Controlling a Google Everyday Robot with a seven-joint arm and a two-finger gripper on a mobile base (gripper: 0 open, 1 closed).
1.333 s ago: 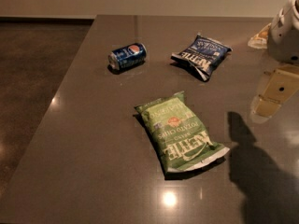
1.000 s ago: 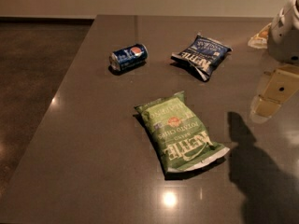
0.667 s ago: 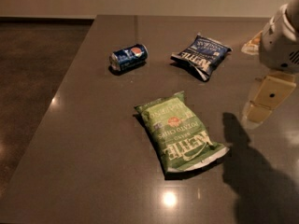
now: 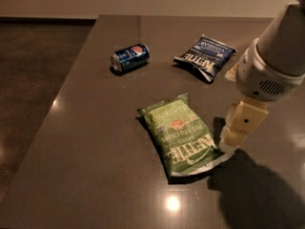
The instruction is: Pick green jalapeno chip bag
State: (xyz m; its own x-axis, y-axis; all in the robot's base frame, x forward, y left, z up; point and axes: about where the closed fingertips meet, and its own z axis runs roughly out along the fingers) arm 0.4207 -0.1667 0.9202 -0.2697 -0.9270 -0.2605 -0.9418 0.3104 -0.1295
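Note:
The green jalapeno chip bag (image 4: 180,133) lies flat on the dark table (image 4: 95,142), near its middle, with white Kettle lettering and a white-edged seam at its near end. My gripper (image 4: 234,136) hangs from the white arm (image 4: 271,63) at the right, just beside the bag's near right corner and above the table. It holds nothing that I can see.
A smaller dark blue Kettle chip bag (image 4: 206,56) lies at the back right. A blue Pepsi can (image 4: 129,57) lies on its side at the back left. The table's left edge drops to a dark floor (image 4: 33,70).
The arm has swung left and down, bringing the gripper from the table's right side to the green bag's near right corner. The bags and the can have not moved.

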